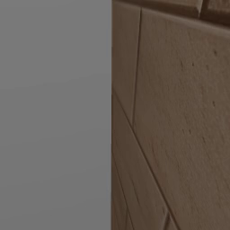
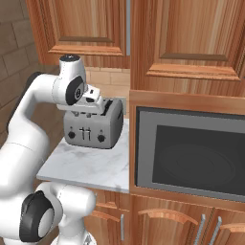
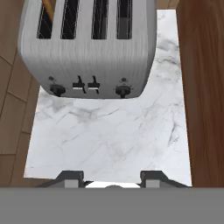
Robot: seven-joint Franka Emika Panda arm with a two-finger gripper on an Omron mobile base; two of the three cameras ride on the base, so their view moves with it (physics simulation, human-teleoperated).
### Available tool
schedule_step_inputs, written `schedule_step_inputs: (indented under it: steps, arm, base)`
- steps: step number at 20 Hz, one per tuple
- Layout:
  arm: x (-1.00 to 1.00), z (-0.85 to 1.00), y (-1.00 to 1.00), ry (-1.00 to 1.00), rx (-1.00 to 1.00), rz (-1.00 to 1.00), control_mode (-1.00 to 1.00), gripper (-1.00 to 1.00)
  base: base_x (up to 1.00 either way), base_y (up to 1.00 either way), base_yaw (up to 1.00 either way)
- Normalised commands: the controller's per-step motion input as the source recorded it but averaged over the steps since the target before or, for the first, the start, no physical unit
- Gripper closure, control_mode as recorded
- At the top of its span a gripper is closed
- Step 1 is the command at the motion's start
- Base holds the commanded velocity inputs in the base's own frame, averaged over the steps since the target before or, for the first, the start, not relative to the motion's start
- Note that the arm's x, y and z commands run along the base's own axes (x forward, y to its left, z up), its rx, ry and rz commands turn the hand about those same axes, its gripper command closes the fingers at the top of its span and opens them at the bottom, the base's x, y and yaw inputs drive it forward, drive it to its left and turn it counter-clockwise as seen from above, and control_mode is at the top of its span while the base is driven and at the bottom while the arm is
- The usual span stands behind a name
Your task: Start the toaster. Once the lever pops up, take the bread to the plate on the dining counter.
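The silver-grey toaster (image 2: 93, 127) stands on a marble counter (image 2: 91, 165) beside a tall wood cabinet. In the hand view I look down on the toaster (image 3: 87, 61), its slots on top and two levers (image 3: 86, 85) and two knobs on its front face. The bread (image 3: 48, 9), a brown slice, stands in the leftmost slot. My gripper (image 3: 111, 180) hovers above the counter in front of the toaster, fingertips apart with nothing between them. From the right base view the gripper (image 2: 95, 106) sits just over the toaster's top front edge. The plate and the dining counter are out of view.
A built-in microwave (image 2: 191, 153) fills the cabinet right of the toaster, and its wood side (image 3: 205, 87) walls the counter on that side. Upper cabinets (image 2: 182, 38) hang overhead. A brick wall (image 2: 14, 38) is at left. The left base view faces a grey panel (image 1: 54, 112) and brown tiles (image 1: 179, 112).
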Motion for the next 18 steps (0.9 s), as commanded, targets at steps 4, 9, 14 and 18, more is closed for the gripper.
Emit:
schedule_step_inputs:
  steps: [4,9,14,18]
  arm:
    - [0.0,0.0,0.01,-0.01,0.0,0.0,-1.0,-1.0]
    - [0.0,-0.15,0.26,0.0,0.0,-0.02,-1.0,-1.0]
    - [0.01,-0.18,0.3,0.0,0.0,-0.05,-1.0,-1.0]
    - [0.1,-0.28,0.27,0.0,0.0,-0.09,-1.0,-1.0]
  base:
    - [0.0,0.0,0.0]
    - [0.0,0.0,0.0]
    - [0.0,0.0,0.0]
    - [0.0,0.0,0.0]
